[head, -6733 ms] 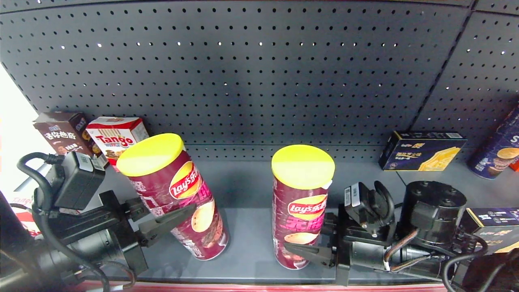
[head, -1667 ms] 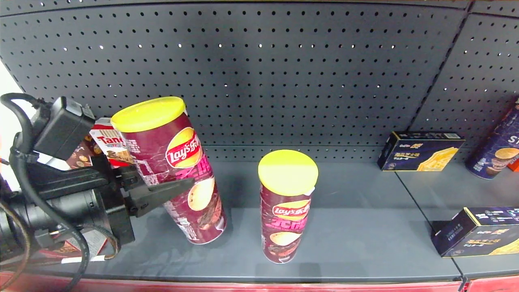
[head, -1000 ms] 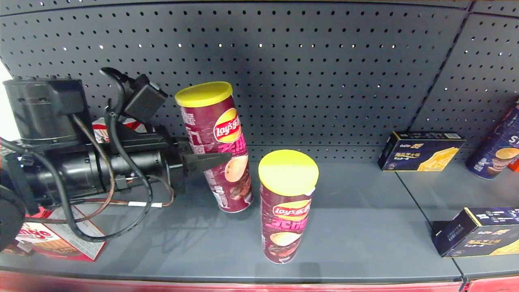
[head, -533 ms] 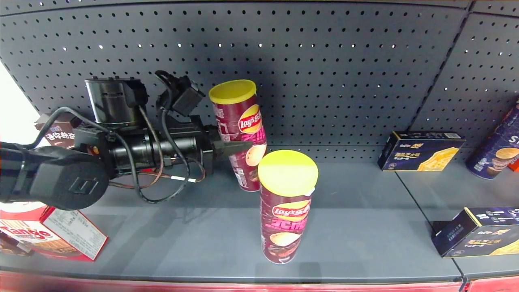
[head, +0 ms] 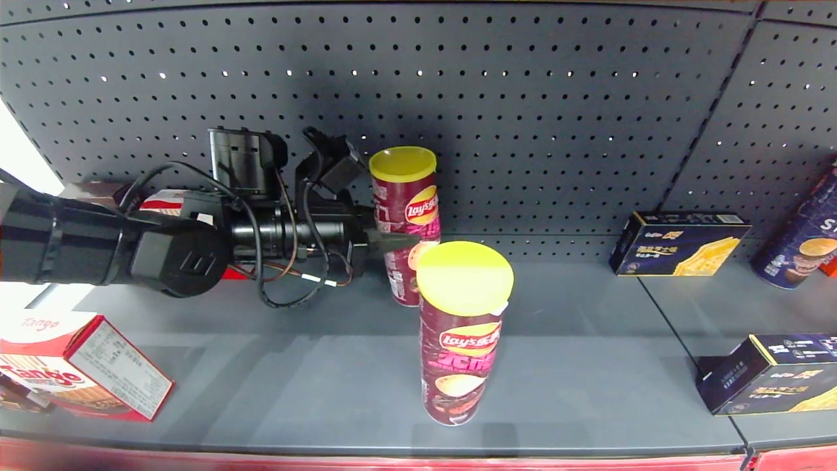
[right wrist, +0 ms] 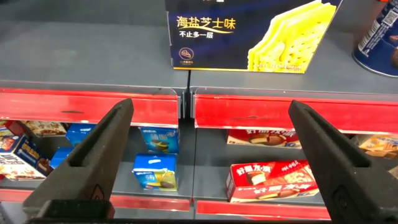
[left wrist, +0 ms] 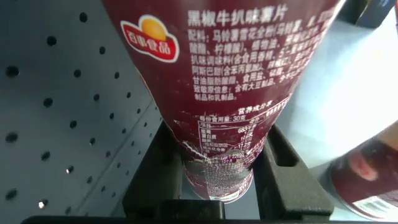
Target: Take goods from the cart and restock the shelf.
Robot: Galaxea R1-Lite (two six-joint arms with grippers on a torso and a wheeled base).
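**Head view.** The left gripper (head: 400, 241) extends in from the left, its jaws clamped on the far can (head: 405, 196). This can stands upright at the back of the shelf (head: 575, 366), close to the pegboard (head: 523, 131). The near can (head: 461, 340) stands just in front of it, slightly to the right.

**Left wrist view.** The far can sits between both jaws; whether its base touches the shelf is unclear.

**Right wrist view.** The right gripper (right wrist: 214, 158), jaws wide apart and empty, faces a box (right wrist: 249, 34).
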